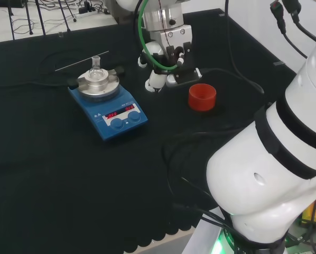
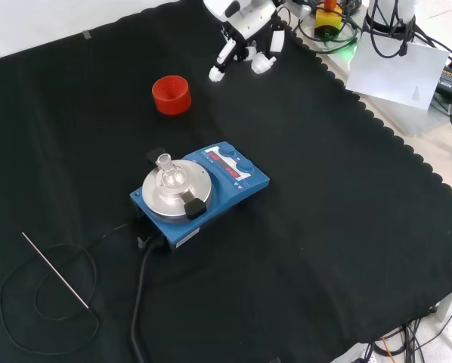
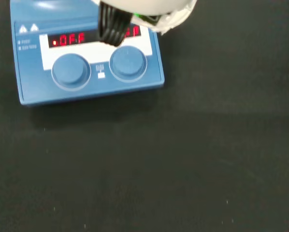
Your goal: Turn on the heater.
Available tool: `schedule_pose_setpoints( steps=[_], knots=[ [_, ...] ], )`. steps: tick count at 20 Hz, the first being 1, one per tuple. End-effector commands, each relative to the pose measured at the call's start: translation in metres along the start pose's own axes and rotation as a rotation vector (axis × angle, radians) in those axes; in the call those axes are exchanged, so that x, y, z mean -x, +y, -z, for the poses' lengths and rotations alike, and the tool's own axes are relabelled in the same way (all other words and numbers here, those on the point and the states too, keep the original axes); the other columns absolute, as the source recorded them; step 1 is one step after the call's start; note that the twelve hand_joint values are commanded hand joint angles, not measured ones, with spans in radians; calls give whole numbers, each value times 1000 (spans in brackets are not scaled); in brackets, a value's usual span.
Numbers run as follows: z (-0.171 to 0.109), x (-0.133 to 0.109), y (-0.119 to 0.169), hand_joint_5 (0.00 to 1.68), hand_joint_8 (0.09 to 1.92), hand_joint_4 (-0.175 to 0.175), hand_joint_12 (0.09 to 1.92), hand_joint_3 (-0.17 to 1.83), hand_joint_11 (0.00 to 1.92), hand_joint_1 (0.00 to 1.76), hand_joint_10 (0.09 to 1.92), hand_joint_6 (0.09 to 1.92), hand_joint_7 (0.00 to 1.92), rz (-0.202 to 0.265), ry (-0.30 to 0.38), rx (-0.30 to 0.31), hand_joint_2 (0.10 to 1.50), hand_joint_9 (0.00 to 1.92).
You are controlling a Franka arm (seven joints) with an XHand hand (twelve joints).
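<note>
Evidently nothing is done: the hand, fingers relaxed and empty, hangs at the heater's two o'clock in the head view, knobs untouched.

Flask on heater; cup to its right.

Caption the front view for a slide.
Hand hovers beyond the red ring, apart from the blue heater with a small flask on its plate.

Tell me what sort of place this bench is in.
Probably a chemistry lab set up for robot trials: a blue heater with a small glass flask on its plate, a metal probe on a cable, and a red stand.
</note>
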State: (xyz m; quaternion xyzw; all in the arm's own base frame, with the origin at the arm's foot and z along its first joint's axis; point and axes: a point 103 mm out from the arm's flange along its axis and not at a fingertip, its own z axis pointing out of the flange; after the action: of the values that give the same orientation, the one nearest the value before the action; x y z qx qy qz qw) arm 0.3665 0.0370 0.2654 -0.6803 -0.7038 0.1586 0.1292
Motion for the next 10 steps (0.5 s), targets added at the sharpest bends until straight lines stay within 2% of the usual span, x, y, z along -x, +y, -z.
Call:
schedule_pose_setpoints(
  steps=[1,5,10],
  knots=[
    [-8,-8,-1,378,1428,-66,1191,693,1734,1152,1296,128,1492,14,-33,-59,753,1644],
    [-12,-16,3,384,1620,-55,1304,779,1652,1316,1449,140,1528,33,-62,-123,758,1682],
    [-19,-23,10,331,1704,-36,1379,935,1600,1396,1529,110,1548,49,-73,-193,709,1688]
  ],
)
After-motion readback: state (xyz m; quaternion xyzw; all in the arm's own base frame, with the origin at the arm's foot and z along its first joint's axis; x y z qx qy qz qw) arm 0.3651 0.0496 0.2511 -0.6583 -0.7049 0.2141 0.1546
